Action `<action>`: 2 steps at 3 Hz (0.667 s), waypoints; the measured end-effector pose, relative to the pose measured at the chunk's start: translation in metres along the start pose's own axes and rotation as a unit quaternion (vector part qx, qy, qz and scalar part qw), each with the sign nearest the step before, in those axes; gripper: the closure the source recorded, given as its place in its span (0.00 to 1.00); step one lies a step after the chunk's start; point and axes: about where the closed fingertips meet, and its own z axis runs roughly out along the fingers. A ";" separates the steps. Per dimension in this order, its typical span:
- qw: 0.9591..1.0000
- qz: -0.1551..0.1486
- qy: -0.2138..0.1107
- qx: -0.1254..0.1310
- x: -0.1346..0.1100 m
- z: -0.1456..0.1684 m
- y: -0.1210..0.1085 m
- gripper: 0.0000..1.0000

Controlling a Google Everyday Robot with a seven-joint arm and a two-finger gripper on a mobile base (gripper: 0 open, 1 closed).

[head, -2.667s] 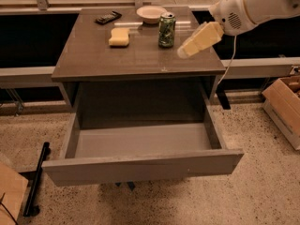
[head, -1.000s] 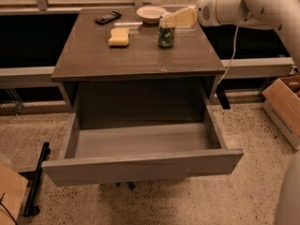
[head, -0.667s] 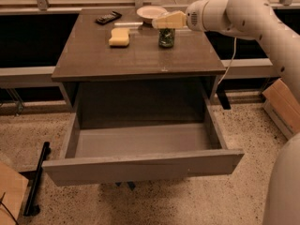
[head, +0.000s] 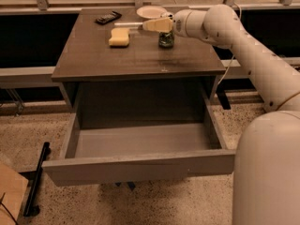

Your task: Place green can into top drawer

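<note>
Dim warm light; gripper (head: 150, 25) pale at the green can (head: 166, 39); deep shadow under the table (head: 93, 55)

Hand (head: 148, 26) at the green can (head: 166, 40), plate (head: 151, 11) close behind; top drawer (head: 140, 140) open from above.

You can read no text, brand, number or sign anywhere here. The green can (head: 166, 39) in the upper middle of the frame has pale markings on its body, but you cannot make out any letters in them. The gripper (head: 146, 26) is at the upper part of this can and carries no label you can read. The flat dark device (head: 108, 18) at the upper left of the table shows no writing. The front panel of the top drawer (head: 140, 168) is plain.
</note>
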 end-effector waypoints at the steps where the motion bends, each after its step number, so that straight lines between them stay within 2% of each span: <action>1: 1.000 0.015 -0.003 0.012 0.013 0.026 -0.014 0.18; 2: 0.999 0.025 -0.005 0.023 0.023 0.035 -0.025 0.42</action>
